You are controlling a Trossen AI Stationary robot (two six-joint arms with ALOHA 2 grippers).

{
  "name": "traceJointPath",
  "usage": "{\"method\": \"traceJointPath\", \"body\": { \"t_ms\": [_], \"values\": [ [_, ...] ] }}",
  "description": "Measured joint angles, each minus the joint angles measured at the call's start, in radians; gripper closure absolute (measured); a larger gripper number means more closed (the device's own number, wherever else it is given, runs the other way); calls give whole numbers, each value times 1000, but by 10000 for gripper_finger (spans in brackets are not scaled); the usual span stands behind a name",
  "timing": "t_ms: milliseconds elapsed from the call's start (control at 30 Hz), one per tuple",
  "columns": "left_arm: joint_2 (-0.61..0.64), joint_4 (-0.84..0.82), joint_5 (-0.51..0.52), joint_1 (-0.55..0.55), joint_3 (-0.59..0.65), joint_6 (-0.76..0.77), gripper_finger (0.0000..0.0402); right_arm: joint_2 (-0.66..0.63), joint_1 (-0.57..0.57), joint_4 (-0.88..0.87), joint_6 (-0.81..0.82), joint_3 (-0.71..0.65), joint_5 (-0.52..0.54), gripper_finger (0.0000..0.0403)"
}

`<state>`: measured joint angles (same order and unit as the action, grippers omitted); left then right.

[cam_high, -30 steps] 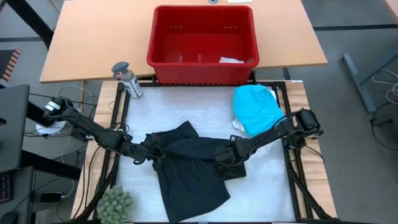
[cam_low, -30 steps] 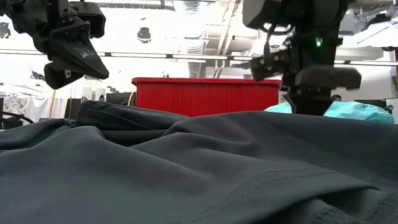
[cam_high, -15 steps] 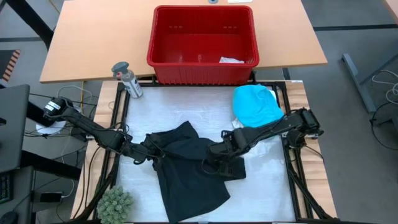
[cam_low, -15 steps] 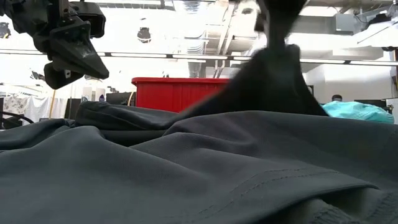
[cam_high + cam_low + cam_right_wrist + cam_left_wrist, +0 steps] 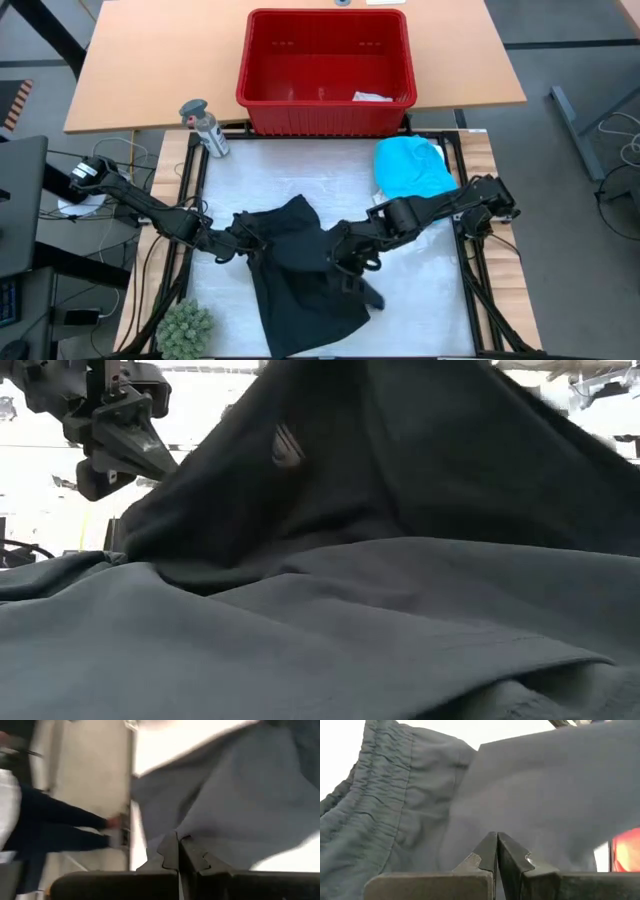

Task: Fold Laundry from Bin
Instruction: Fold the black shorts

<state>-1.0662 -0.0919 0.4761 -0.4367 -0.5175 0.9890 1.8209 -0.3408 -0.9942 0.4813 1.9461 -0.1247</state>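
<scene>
1. Black garment (image 5: 305, 270) lies spread on the white-covered worktop (image 5: 420, 300), one flap raised off the cloth and carried over the rest; the low view shows that flap hanging as a dark tent across most of the scene.
2. Right gripper (image 5: 345, 262) sits over the middle of the garment, fingers (image 5: 172, 851) clenched on the lifted fold, cloth fanning out just beyond the tips in the right wrist view.
3. Left gripper (image 5: 243, 243) is at the garment's left edge, fingers (image 5: 492, 851) pressed together with cloth and a gathered waistband just beyond the tips; whether fabric is pinched between them cannot be told for sure.
4. Turquoise shirt (image 5: 412, 170) rests folded well behind the right fingers, near the red bin (image 5: 325, 65), where a small pale piece (image 5: 372, 97) remains inside.
5. Risk, as a judgement: the thin pinch may slip and drop the flap crooked, or the left edge may drag along and bunch the fold.
6. Both arms reach inward from opposite sides, the right stretched long across the worktop, the left bent and nearly level.
7. A person (image 5: 45, 827) in dark clothing shows beyond the worktop in the right wrist view.
</scene>
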Motion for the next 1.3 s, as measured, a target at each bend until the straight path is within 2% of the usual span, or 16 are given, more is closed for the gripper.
{"method": "traceJointPath", "body": {
  "t_ms": [100,267,400,600,667,867,1000,1300],
  "values": [
    [0,0,9,0,0,0,401,17,-7,108,5,3,-48,385],
    [0,-4,11,0,0,1,402,64,-5,180,16,1,-119,385],
    [0,-1,11,0,0,2,401,124,7,243,17,2,-215,385],
    [0,12,38,0,0,-1,402,216,23,514,42,9,-408,385],
    [1,17,43,0,0,-1,401,247,29,527,45,40,-443,385],
    [15,36,79,1,0,-29,401,329,51,551,-3,141,-487,384],
    [39,49,100,13,-1,-31,401,359,80,582,-13,148,-484,367],
    [41,11,79,35,0,-41,401,428,107,602,-15,144,-479,346]
  ]
}}
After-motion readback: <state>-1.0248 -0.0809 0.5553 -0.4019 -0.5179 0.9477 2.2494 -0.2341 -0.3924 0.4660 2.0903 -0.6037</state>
